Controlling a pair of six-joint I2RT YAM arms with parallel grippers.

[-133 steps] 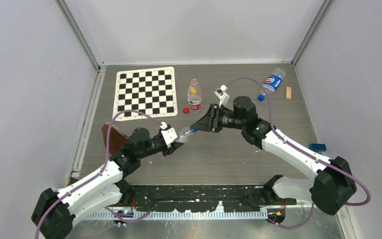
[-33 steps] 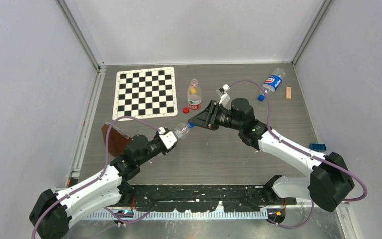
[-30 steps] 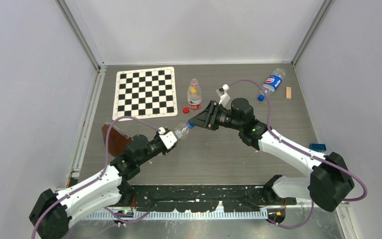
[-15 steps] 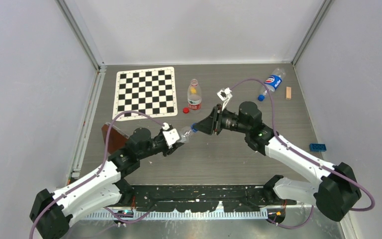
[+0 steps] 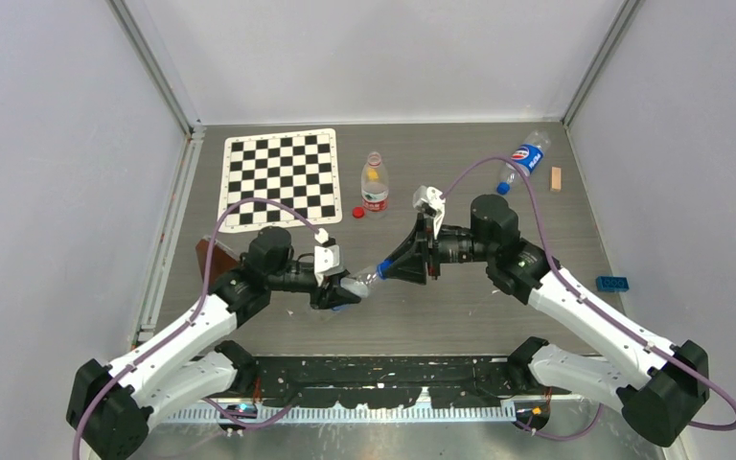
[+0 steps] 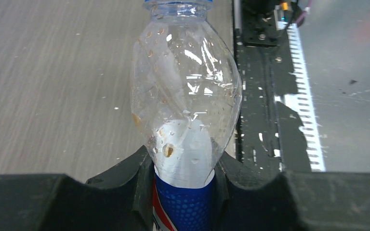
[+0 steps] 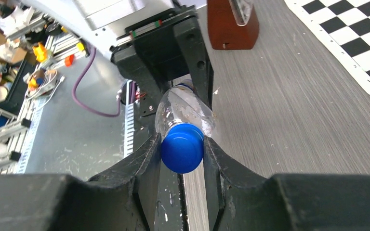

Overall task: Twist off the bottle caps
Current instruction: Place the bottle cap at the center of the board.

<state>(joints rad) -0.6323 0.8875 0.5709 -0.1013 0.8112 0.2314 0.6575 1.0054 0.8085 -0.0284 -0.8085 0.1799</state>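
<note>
My left gripper (image 5: 337,287) is shut on a clear blue-labelled bottle (image 6: 187,101), held off the table near the front middle (image 5: 355,286). My right gripper (image 7: 182,150) is shut on that bottle's blue cap (image 7: 182,147), which still sits on the neck; it shows in the top view too (image 5: 381,273). A red-labelled bottle (image 5: 375,184) stands uncapped at the back, with a loose red cap (image 5: 357,213) beside it. A second blue-labelled bottle (image 5: 527,155) lies at the back right with its blue cap (image 5: 502,188) on the neck.
A checkerboard mat (image 5: 280,177) lies at the back left. A brown block (image 5: 216,264) stands by the left arm. A blue brick (image 5: 612,284) lies at the right edge and a small wooden block (image 5: 556,178) at the back right. The arms' base rail (image 5: 383,372) runs along the front.
Both arms have carried the held bottle nearer the front edge. The right gripper stays shut on the blue cap and its wrist has rolled. The left gripper keeps its hold.
</note>
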